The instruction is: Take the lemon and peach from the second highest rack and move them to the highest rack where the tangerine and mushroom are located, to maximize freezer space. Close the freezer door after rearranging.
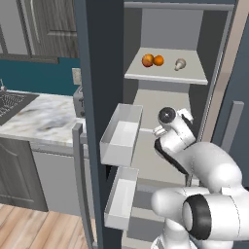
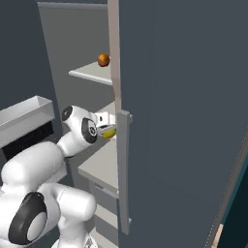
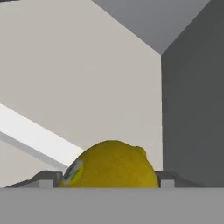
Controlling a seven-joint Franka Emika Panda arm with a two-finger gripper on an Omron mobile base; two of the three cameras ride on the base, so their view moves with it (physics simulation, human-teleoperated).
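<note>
The yellow lemon (image 3: 111, 164) sits between my gripper's (image 3: 106, 178) two fingertips (image 3: 46, 178), which press on its sides. In the right base view my gripper (image 2: 110, 130) holds the lemon (image 2: 109, 132) inside the freezer, just above the second highest rack (image 2: 104, 162). On the highest rack (image 1: 165, 75) lie a reddish-orange peach (image 1: 147, 61), an orange tangerine (image 1: 158, 60) touching it, and a pale mushroom (image 1: 180, 63). The freezer door (image 1: 97, 121) stands wide open to the left.
Two white door bins (image 1: 121, 133) jut from the open door beside my arm. The freezer's right side wall (image 2: 179, 111) and its upright handle (image 2: 124, 169) are close to my hand. A marble counter (image 1: 39, 119) with a sink lies further left.
</note>
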